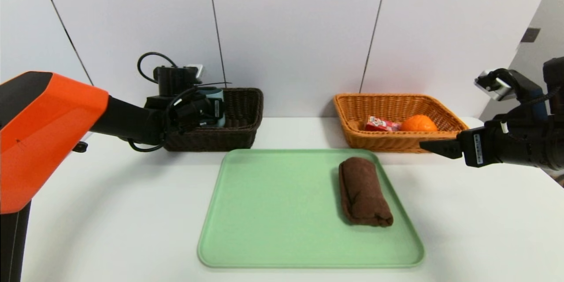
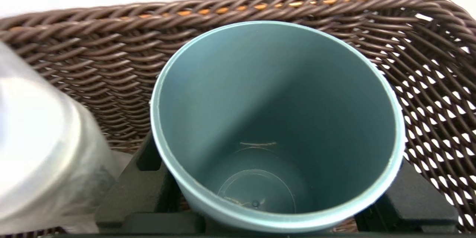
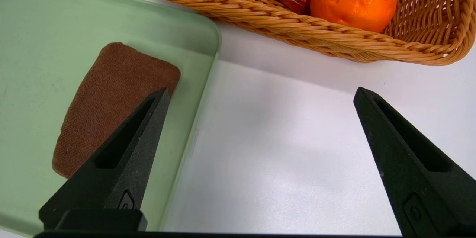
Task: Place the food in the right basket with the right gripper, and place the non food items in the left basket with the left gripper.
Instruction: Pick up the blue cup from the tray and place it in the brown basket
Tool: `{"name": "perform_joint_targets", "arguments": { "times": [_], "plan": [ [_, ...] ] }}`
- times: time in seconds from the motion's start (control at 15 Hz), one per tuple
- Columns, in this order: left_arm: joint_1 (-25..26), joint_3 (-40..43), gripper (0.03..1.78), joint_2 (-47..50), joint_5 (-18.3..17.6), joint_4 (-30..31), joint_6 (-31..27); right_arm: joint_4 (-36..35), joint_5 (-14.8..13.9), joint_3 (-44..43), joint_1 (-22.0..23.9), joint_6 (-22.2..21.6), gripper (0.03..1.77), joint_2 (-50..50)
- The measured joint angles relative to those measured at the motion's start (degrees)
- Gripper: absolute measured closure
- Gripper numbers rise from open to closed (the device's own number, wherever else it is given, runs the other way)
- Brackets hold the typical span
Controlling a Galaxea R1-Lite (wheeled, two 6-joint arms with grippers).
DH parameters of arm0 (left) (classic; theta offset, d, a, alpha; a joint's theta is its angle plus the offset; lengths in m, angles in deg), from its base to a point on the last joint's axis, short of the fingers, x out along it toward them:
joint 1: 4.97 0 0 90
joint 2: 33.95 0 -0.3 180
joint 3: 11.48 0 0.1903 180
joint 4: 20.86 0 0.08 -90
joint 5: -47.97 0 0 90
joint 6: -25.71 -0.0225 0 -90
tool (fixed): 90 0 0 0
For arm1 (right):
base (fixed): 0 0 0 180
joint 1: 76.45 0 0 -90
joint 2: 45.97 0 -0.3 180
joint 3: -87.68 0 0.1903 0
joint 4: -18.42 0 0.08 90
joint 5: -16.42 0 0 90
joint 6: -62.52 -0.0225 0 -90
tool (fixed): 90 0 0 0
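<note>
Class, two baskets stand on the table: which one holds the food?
The orange basket on the right: it holds the orange and red packet. The brown basket holds a cup.

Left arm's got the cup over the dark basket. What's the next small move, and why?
Probably open the left gripper and let go: its jaws clasp the teal cup, which already sits inside the dark basket beside a silvery item. Then go for the brown towel on the green tray. The right gripper hovers open, idle.
</note>
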Motion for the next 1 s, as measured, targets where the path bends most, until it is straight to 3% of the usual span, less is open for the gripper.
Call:
{"name": "perform_joint_targets", "arguments": {
  "times": [0.33,0.6,1.0],
  "plan": [
    [0.04,0.28,0.62,-1.30,0.10,3.35,-0.52,0.02,0.09,0.22,0.01,0.13,0.09,0.30],
    [0.04,0.41,0.41,-1.68,0.13,3.56,-0.52,-0.02,0.09,0.24,0.01,0.23,0.09,0.33],
    [0.04,0.57,0.25,0.91,0.16,2.86,-0.52,-0.02,0.39,0.21,-0.02,0.52,0.09,0.30]
  ]
}}
